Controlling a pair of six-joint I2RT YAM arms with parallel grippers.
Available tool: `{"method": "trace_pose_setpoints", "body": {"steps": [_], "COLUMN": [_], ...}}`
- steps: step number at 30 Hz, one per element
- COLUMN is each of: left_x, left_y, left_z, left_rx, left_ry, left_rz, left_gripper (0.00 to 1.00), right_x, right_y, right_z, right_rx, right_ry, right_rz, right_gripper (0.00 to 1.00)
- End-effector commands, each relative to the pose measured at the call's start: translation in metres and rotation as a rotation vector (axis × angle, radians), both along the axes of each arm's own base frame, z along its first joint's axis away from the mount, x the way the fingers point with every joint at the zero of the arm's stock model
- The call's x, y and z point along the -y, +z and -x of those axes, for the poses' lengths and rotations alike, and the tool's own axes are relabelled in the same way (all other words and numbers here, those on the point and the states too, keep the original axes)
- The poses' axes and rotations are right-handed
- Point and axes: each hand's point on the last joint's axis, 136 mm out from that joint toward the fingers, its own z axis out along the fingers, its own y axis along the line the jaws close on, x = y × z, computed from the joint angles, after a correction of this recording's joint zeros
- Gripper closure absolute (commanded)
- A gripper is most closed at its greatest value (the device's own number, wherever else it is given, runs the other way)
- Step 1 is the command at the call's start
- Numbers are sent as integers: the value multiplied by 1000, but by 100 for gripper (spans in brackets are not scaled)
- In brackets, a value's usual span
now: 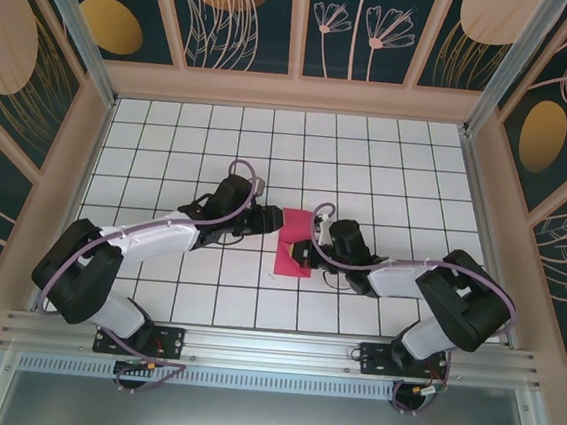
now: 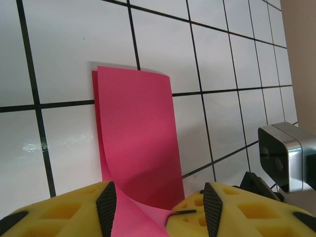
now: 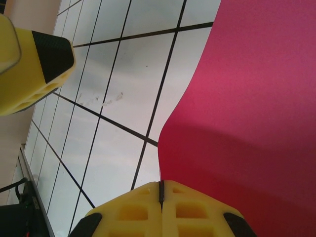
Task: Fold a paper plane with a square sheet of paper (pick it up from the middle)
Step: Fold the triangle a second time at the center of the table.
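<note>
The square sheet of paper is red-pink and lies doubled over into a long strip on the white grid table, so no paper plane is in view. In the left wrist view the strip runs away from me, its near end curling up between the yellow fingers of my left gripper. Those jaws stand apart, with the paper's edge clear of the right finger. My right gripper is shut, its jaws pressed together on the edge of the lifted sheet. From above, my left gripper and right gripper flank the paper.
The white gridded table is walled by wooden frames with patterned panels. The right arm's wrist camera sits close at the right of the left wrist view. A left finger shows at the upper left of the right wrist view.
</note>
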Motion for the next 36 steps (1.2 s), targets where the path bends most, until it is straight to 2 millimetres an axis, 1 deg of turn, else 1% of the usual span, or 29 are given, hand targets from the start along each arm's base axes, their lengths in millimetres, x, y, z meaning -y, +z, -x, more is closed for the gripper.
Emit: {"method": "trace_pose_setpoints", "body": {"steps": [1, 5, 8, 11, 13, 14, 15, 16, 18, 20, 22, 25, 29, 34, 36], "left_x": [12, 15, 19, 24, 32, 37, 40, 46, 50, 58, 61, 61, 54, 49, 47], "left_y": [-3, -10, -13, -15, -13, -12, -19, -18, -26, -34, -42, -58, -81, -94, -98], "left_z": [3, 5, 1, -9, -19, -25, -28, -36, -45, -48, -50, -50, -47, -44, -43], "left_rx": [1, -13, -24, -28, -23, -19, -31, -26, -41, -59, -71, -100, -142, -159, -162], "left_ry": [-73, -97, -92, -76, -82, -81, -85, -87, -85, -111, -114, -115, -107, -122, -133], "left_rz": [24, 24, 25, 23, 23, 23, 13, 7, -26, -24, -24, -54, -109, -154, -181], "left_gripper": [50, 50, 49, 50, 51, 53, 55, 56, 57, 58, 60, 60, 62, 63, 63], "right_x": [0, 2, 4, 6, 5, 6, 6, 7, 8, 7, 7, 7, 9, 12, 11], "right_y": [3, 0, -3, -6, -7, -7, -8, -9, -10, -7, -7, -4, -2, -4, -4], "right_z": [-1, -4, -4, -6, -6, -6, -6, -7, -7, -6, -7, -6, -8, -11, -10], "right_rx": [-25, -46, -60, -73, -82, -82, -84, -83, -87, -83, -80, -73, -56, -55, -58], "right_ry": [13, 17, 22, 23, 34, 36, 33, 33, 35, 43, 43, 55, 59, 63, 73], "right_rz": [-64, -71, -78, -87, -92, -91, -89, -87, -87, -95, -95, -96, -69, -32, -24], "right_gripper": [100, 100, 100, 100, 100, 100, 100, 100, 100, 100, 100, 100, 100, 98, 95]}}
